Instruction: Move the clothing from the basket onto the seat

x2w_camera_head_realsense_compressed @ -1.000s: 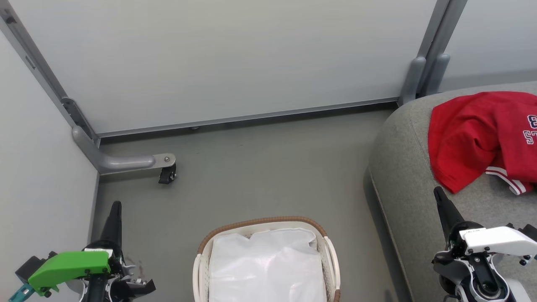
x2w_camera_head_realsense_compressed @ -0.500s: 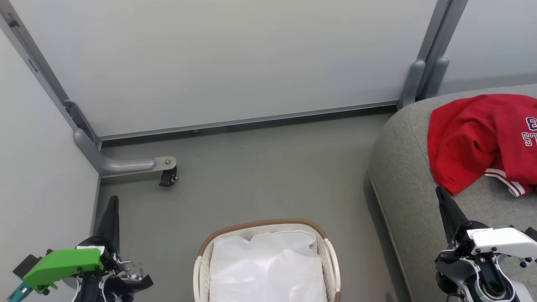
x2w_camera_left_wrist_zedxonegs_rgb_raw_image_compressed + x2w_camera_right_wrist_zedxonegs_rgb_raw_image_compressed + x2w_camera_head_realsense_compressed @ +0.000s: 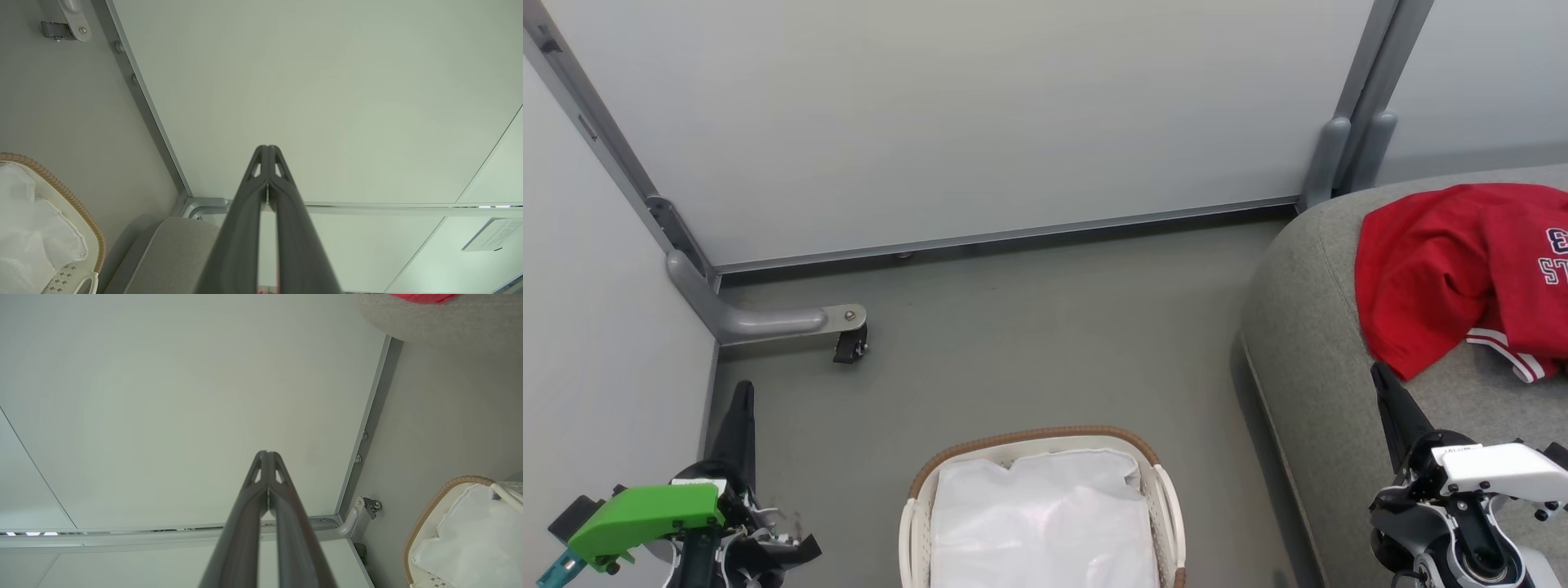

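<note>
- The left gripper (image 3: 742,400) sits at the lower left of the head view, over the grey floor (image 3: 1029,327) beside the side wall. Its wrist view makes plain that the fingertips (image 3: 263,154) are pressed together with nothing between them.
- A castor (image 3: 849,345) on a grey bracket stands at the foot of the partition (image 3: 964,122).
- The basket (image 3: 1033,434) stands on the floor at bottom centre, with a white liner sheet (image 3: 1041,523) spread across its inside. The left wrist view adds its perforated wall.
- The seat (image 3: 1307,327) is near the basket's right, with floor between them.
- The clothing (image 3: 1445,261) lies heaped on the seat. The head view gives its white lettering and striped trim; the right wrist view catches just a red edge.
- The right gripper (image 3: 1380,377) is over the seat's front. Its fingertips (image 3: 263,458) meet, holding nothing.
</note>
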Robot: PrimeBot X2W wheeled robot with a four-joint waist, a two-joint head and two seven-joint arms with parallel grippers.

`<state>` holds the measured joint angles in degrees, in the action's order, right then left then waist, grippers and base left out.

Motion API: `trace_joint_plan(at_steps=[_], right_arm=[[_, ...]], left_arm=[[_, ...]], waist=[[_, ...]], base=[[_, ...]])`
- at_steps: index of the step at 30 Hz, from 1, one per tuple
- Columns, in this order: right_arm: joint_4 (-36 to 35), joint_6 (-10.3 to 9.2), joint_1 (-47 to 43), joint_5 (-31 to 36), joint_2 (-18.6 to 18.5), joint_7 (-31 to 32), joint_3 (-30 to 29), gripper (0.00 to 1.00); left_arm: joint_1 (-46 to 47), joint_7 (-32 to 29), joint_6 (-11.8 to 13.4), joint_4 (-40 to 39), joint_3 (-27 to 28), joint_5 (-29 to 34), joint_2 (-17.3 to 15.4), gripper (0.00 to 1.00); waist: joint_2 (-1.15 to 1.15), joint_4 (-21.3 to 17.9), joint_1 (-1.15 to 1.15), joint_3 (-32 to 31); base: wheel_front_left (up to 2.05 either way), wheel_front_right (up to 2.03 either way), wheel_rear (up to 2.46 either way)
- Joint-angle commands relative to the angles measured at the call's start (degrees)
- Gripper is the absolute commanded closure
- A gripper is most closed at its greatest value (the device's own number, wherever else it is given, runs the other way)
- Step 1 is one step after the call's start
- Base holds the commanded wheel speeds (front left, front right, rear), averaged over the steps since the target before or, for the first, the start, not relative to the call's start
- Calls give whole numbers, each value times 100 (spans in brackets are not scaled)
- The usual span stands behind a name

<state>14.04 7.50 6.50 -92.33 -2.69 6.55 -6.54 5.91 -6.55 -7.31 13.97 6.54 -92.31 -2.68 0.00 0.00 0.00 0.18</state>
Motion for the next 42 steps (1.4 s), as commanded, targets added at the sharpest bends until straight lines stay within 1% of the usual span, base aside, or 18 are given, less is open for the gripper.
trace_joint_plan(at_steps=[1, 42], right_arm=[[-16, -2, -63, -16, -36, 18, -11, 100], [-16, -2, -63, -17, -36, 17, -10, 100]], left_arm=[[58, -17, -38, -1, 12, -19, -38, 100], [57, -16, -39, -5, 11, -20, -38, 100]], waist=[[0, 0, 0, 0], [0, 0, 0, 0]], base=[[0, 0, 0], [0, 0, 0]])
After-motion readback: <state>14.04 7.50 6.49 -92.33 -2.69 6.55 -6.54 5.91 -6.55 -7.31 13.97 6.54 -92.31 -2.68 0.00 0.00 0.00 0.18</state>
